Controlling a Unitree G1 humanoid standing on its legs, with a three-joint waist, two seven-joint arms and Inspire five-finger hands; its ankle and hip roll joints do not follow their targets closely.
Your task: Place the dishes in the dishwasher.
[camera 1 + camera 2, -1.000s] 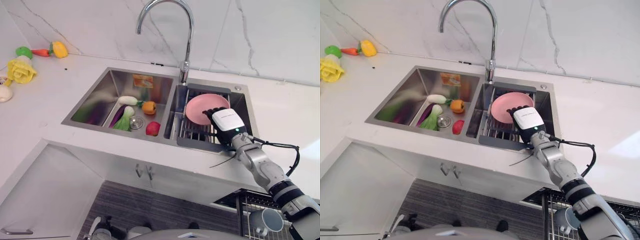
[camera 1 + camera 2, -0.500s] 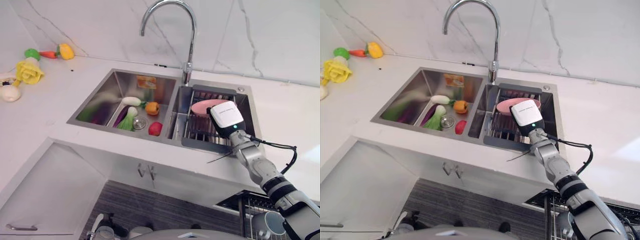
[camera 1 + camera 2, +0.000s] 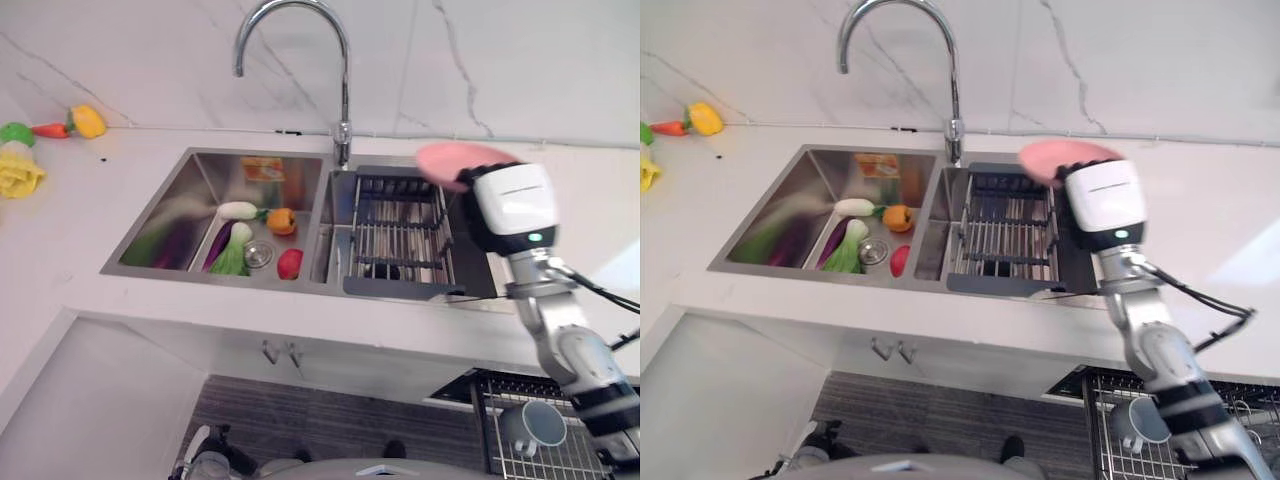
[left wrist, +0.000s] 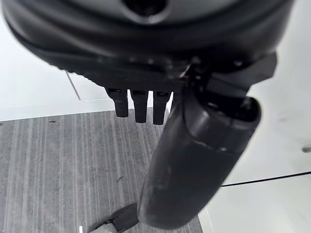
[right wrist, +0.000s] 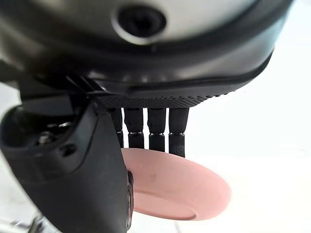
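Nearest us, at five o'clock in the head views, a grey cup (image 3: 533, 428) sat on the wire rack (image 3: 505, 405) of the dishwasher. Past the counter (image 3: 80, 260) edge lay the sink (image 3: 190, 215), with toy vegetables (image 3: 238, 236) in its left basin and a dish rack (image 3: 398, 235) in the right. At ten o'clock, more toy vegetables (image 3: 50, 128) lay by the wall, and the tap (image 3: 290, 60) rose at twelve.

We saw our right hand (image 3: 497, 205) lifted above the dish rack's right end, with the plate (image 3: 455, 160) showing beyond it. The right wrist view gave what the head views hid: thumb (image 5: 73, 170) under and fingers (image 5: 150, 131) over, pinching the pink plate's near edge. The left wrist view showed our left hand (image 4: 160, 82) above grey striped floor (image 4: 58, 165), its fingers loosely straight, holding nothing.

A second ago the plate leaned in the dish rack with our hand against it; now it was clear of the rack and up in the air.

The plate lay nearly flat, its face upward, its width running nine to three in the head views.
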